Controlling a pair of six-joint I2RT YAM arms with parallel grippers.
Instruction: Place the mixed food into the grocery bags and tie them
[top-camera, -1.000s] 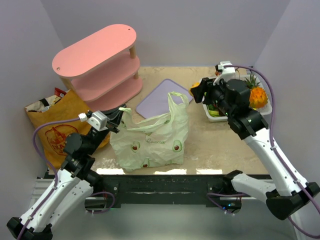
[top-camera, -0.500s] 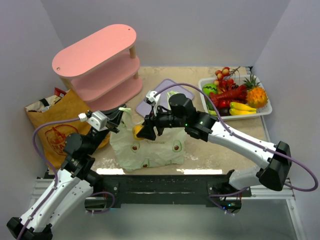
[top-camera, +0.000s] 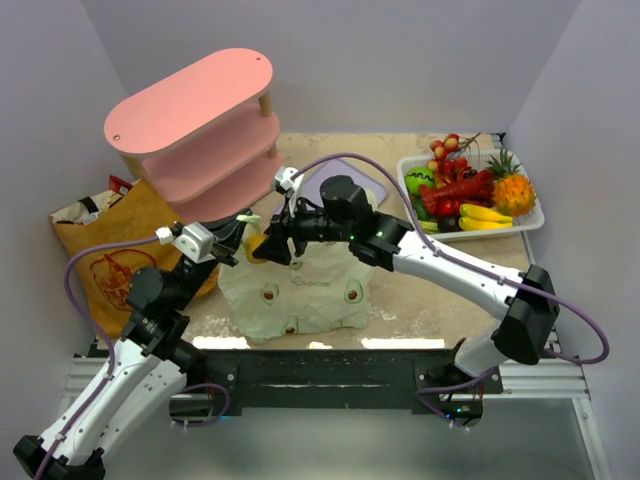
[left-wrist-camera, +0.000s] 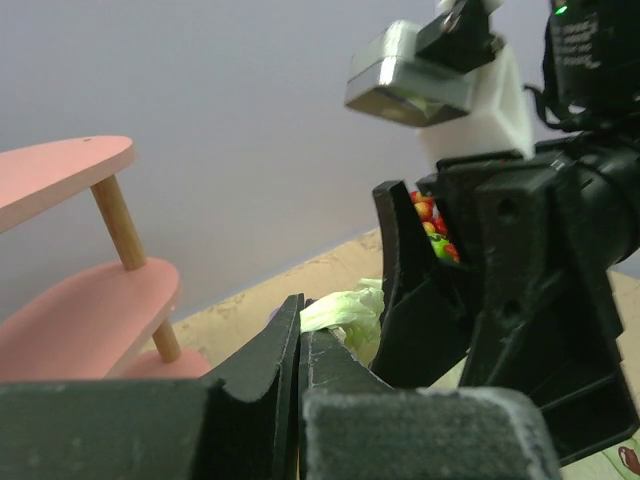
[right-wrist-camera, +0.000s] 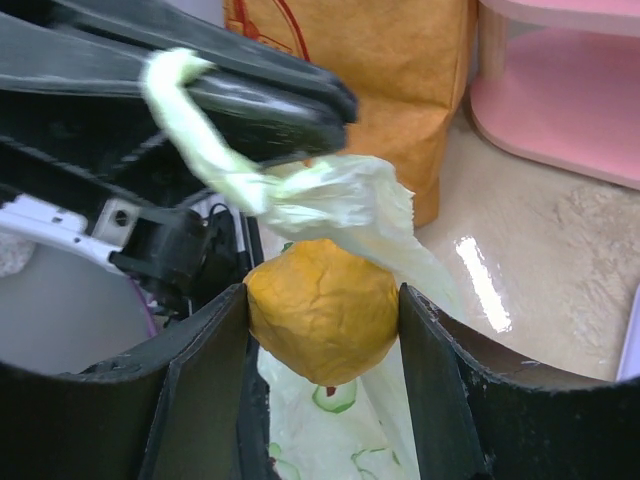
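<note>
The sandy tabletop carries a pink three-tier shelf at the back left. A brown paper bag with a red print stands beside the shelf's foot. The pale-green plastic bag slumps in the middle near the front edge. A white tray of fruit sits far right, with a lavender board between it and the shelf.

The right gripper, reaching across from the right, has its jaws partly apart and clamped on a round golden-brown bread loaf. The loaf hangs over the plastic bag's left upper corner. The left gripper is fully closed, pinching the bag's twisted handle and lifting it.

The step appears to be dropping the loaf into the plastic bag. To do it well, the loaf should pass under or beside the raised handle and get above the real opening. From the right wrist a flap of film drapes over the loaf's top, so releasing here might land it on the bag's outside. Lowering into the mouth before letting go looks safer, with the handle pulled taut.

Room is tight. The two grippers sit just beside each other, the shelf's lowest tier is close behind them, and the paper bag is close on the left. Open tabletop lies to the right of the plastic bag, which looks like the clean way out.
</note>
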